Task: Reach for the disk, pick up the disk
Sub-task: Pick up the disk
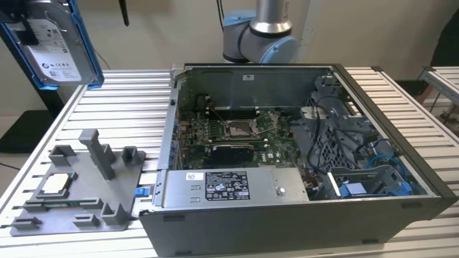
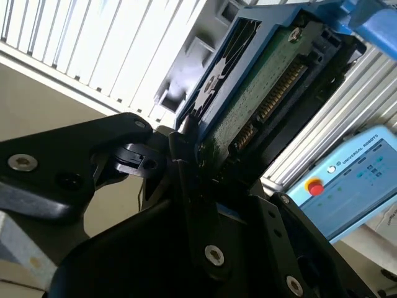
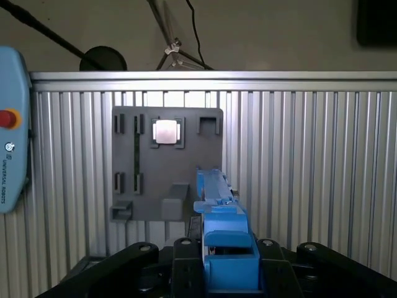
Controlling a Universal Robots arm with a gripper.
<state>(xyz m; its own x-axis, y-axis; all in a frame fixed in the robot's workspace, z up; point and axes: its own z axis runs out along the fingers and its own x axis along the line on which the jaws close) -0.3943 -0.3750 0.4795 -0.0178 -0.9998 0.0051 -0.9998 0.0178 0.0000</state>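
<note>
We have the exterior view set high, tilted down across the slatted table [image 1: 129, 102] and open computer case [image 1: 287, 231]. First wrist view looks straight down on the table, sharing the grey fixture plate [image 3: 186, 167] with the exterior view. Second wrist view sits tight against the gripper [image 2: 192, 146], looking along the disk [image 2: 260, 93] — both wrist views share disk, slats, teach pendant [image 2: 347, 186].

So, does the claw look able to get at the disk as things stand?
Yes, it seems so: the claw looks already closed on the disk at its blue frame. In the exterior view the disk hangs in the air, clear of the computer case.
</note>
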